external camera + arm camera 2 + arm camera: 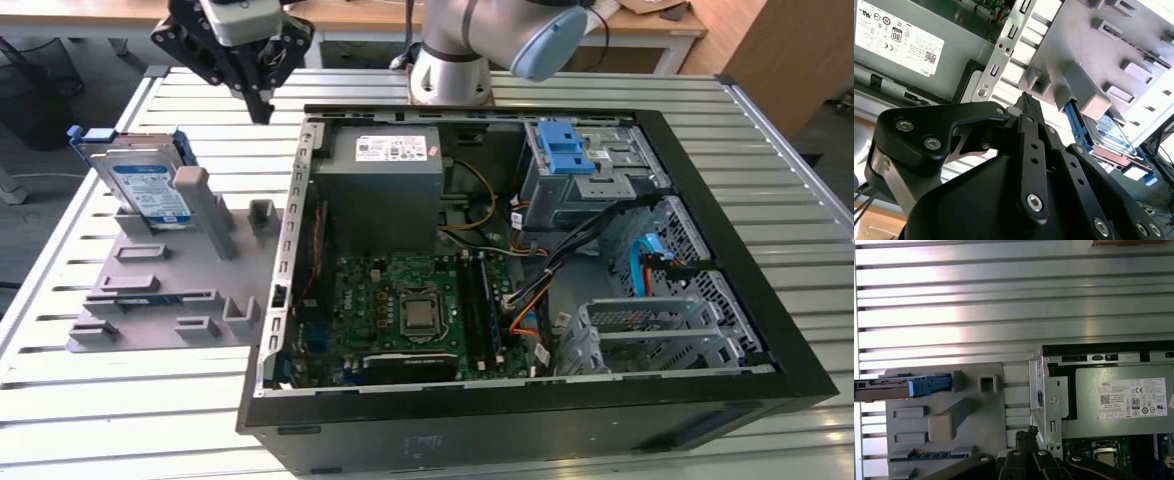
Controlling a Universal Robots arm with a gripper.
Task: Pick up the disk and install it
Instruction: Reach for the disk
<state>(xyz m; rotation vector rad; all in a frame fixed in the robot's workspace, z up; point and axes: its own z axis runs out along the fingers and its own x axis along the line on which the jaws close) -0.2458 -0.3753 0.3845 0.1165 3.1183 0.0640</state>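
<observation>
Between holder plate and open computer case — your gripper hangs clenched on nothing.

You'll find the disk standing on edge in the grey holder plate at the exterior view's left, its white-and-blue label facing out and blue rails on its sides — apart from the gripper and untouched. The gripper's fingers are pressed together above the slatted metal table. In the first wrist view they sit just beside the case's corner, near the grey power supply box, with the disk seen edge-on across the plate.
</observation>
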